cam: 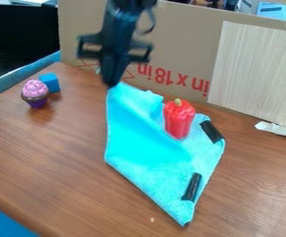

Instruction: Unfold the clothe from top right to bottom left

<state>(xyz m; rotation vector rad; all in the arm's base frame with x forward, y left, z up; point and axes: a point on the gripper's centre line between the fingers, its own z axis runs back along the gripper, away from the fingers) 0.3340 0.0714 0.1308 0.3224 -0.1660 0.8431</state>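
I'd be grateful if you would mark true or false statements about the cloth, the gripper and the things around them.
1. The red pepper rests on the turquoise cloth. True.
2. The cupcake sits on the cloth. False: the toy cupcake stands on the wooden table, apart from the cloth.
3. The gripper is at the cloth's upper corner, near the cardboard. True.
4. The blue block lies beside the pepper. False: the blue block is next to the cupcake, at the picture's left.
5. Two black strips show on the cloth. True.
6. The cloth is plain red. False: it is turquoise.
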